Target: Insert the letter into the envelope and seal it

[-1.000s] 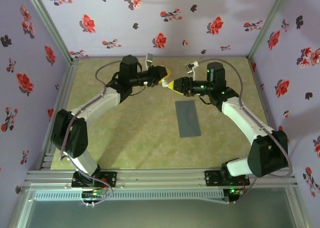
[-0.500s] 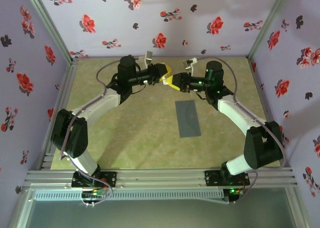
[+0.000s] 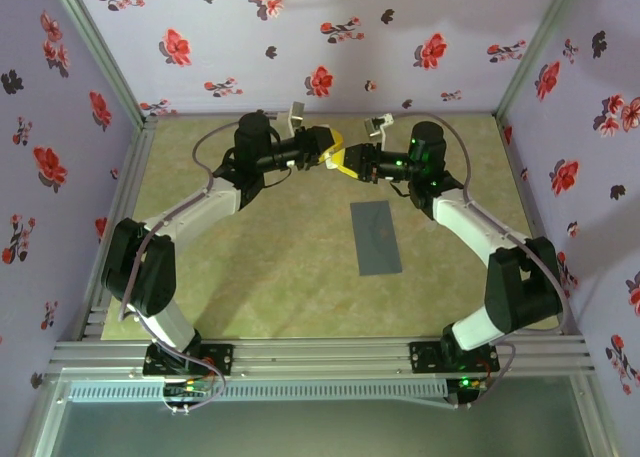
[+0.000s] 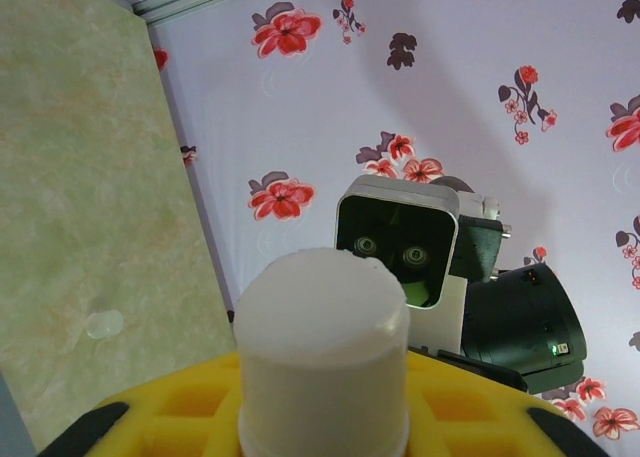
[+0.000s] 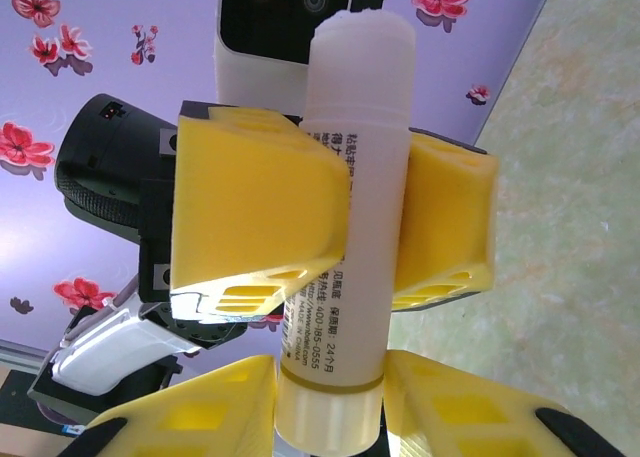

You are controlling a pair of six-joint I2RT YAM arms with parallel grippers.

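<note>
My left claw (image 5: 352, 222) and my right claw (image 5: 330, 382) are meeting tip to tip above the far middle of the pale green mottled worktop (image 3: 265, 267). Both are raised off its surface.

Between them is a white cylindrical plastic glue stick with small printing on its label (image 5: 355, 107). My left claw is clenching the stick's labelled body, with one yellow finger (image 5: 255, 207) pressing on each side. My right claw is closing around the short ringed section at the opposite end, and its yellow fingers (image 5: 205, 412) are not yet tight against both sides of that section. In the left wrist view the rounded plain end of the glue stick (image 4: 322, 322) is standing up out of my left claw's yellow fingers. The right wrist's white camera housing (image 4: 400, 247) is facing it from just beyond.

The flat slate-grey rectangular paper envelope (image 3: 376, 237) is lying on the worktop right of centre. Its long sides are running near to far, with a slight tilt. It is lying nearer than both claws and apart from them, and neither claw is touching it. From above I cannot tell the state of its flap.

Lilac walls printed with red flowers (image 3: 350, 37) are enclosing the worktop on the left, far and right sides.
</note>
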